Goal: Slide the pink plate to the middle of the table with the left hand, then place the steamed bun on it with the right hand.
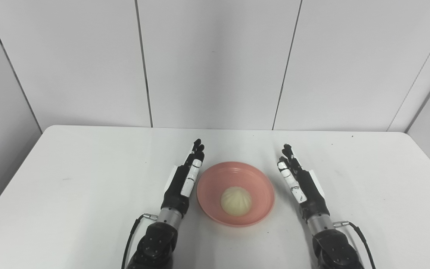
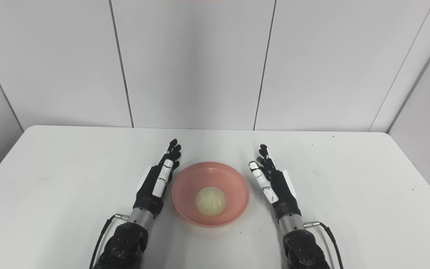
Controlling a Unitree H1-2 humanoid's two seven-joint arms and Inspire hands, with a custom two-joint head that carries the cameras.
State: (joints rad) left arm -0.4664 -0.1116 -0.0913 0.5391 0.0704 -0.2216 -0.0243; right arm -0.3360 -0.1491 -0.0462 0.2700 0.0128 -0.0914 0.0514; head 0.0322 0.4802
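One steamed bun (image 1: 236, 201) on one pink plate (image 1: 215, 175), left hand (image 1: 185, 179) seemingly touching rim, right hand (image 1: 297, 181) apart, both flat, empty.

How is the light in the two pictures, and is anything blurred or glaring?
Left eye view: even, soft light; only faint shadows beside the pink plate and each robot hand. Right eye view: the same; the steamed bun is sharp and free of glare, and the table stays bright but readable.

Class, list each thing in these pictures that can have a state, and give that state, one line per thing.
pink plate: upright, mid-table, between the two hands
steamed bun: resting in the plate
left hand: open, holding nothing, close beside the plate
right hand: open, holding nothing, apart from the plate
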